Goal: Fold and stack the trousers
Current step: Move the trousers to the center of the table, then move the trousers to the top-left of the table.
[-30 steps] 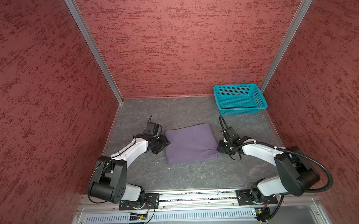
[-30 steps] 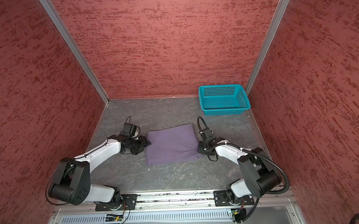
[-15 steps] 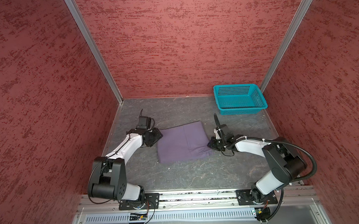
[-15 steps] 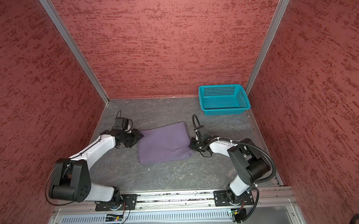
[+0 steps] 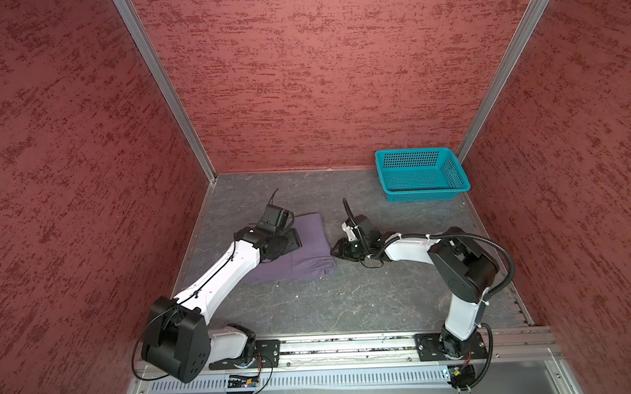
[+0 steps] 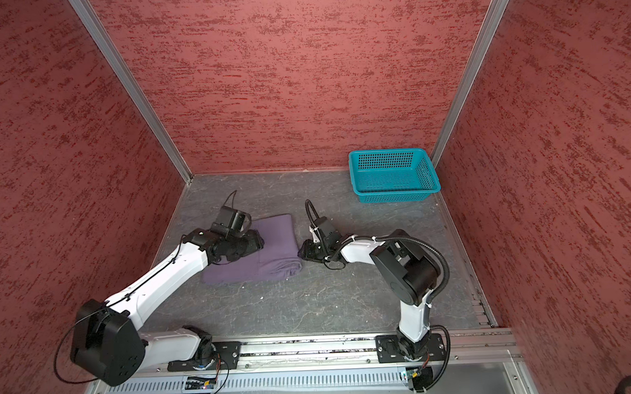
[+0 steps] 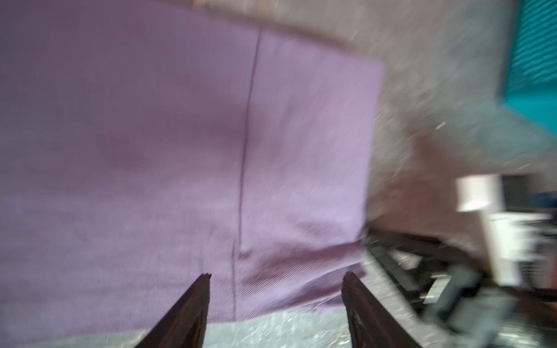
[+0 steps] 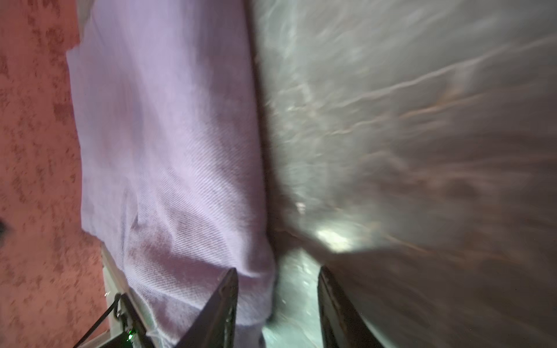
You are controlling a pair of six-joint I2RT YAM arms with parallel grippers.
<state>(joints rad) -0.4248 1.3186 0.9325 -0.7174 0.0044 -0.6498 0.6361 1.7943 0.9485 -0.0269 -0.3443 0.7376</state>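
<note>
Dark grey surface [image 5: 347,299] lies between red textured walls. The left jaws are released, with nothing between them; in the blurred left wrist view they are over the trousers [image 7: 180,135], and I cannot tell if they touch the cloth. The right jaws are released too and hold nothing. They are at the right edge of the trousers, with bare surface showing in the gap between them.

In both top views the trousers [image 5: 309,249] [image 6: 272,243] lie folded into a compact purple rectangle on the left-middle part of the surface. The left arm [image 5: 229,271] reaches over their left side, and the right arm [image 5: 407,247] ends just beside their right edge. A teal mesh basket [image 5: 423,197] stands in the far right corner, well apart from the trousers.
</note>
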